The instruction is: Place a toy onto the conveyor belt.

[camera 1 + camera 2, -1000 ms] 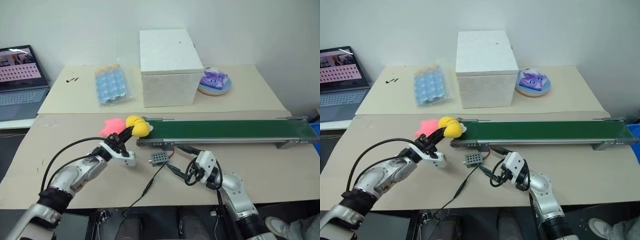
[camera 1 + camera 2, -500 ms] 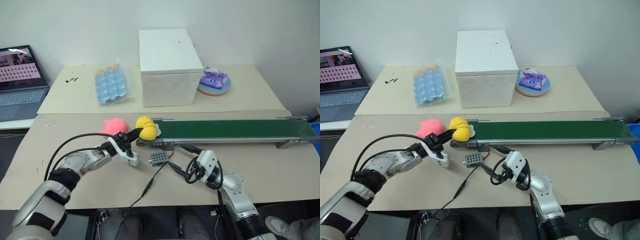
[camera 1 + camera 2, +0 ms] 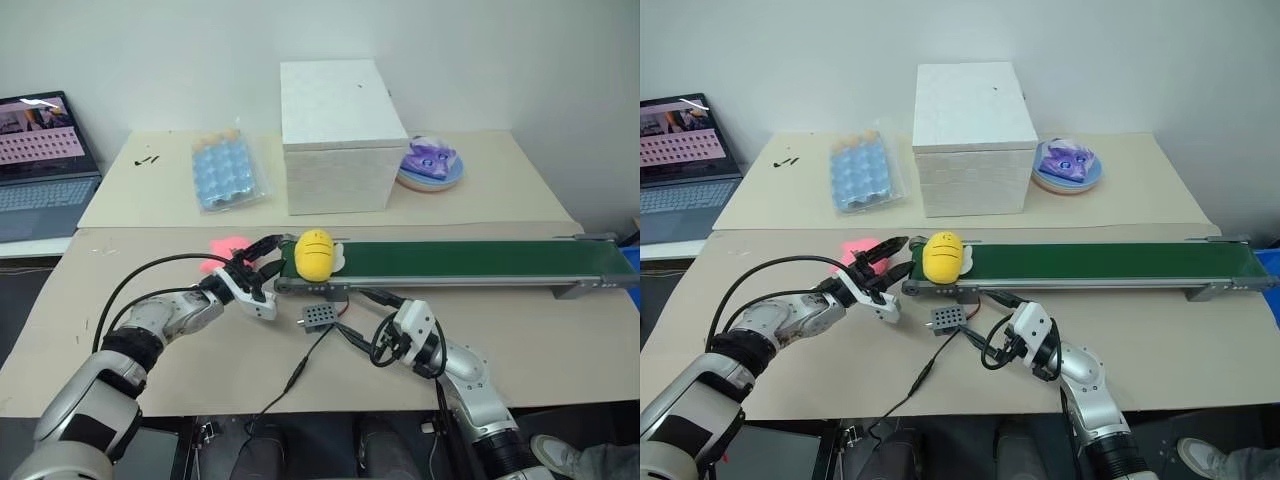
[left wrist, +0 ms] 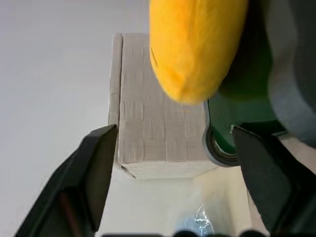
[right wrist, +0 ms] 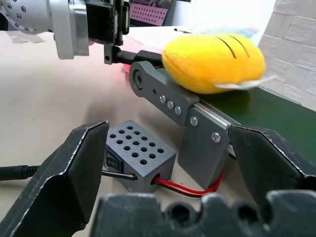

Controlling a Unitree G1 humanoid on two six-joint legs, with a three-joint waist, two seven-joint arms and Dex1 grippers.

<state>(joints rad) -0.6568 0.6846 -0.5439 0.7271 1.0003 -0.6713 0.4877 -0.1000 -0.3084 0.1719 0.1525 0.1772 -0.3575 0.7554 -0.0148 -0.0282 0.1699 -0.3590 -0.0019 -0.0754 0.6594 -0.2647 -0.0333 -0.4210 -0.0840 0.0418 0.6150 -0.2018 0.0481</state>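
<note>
- resting on the left end of the flat dark green conveyor belt (image 3: 470,260), the fuzzy yellow oval toy (image 3: 314,253) lies just past the left claw (image 3: 262,258), whose black fingers stand apart, not touching it.
- right claw (image 5: 168,163), fingers apart, sits near the table's front edge by a perforated grey switch box (image 3: 317,317).
- a pink plush (image 3: 226,249) lies behind the left claw; a white textured box (image 3: 333,135) stands beyond the belt.
</note>
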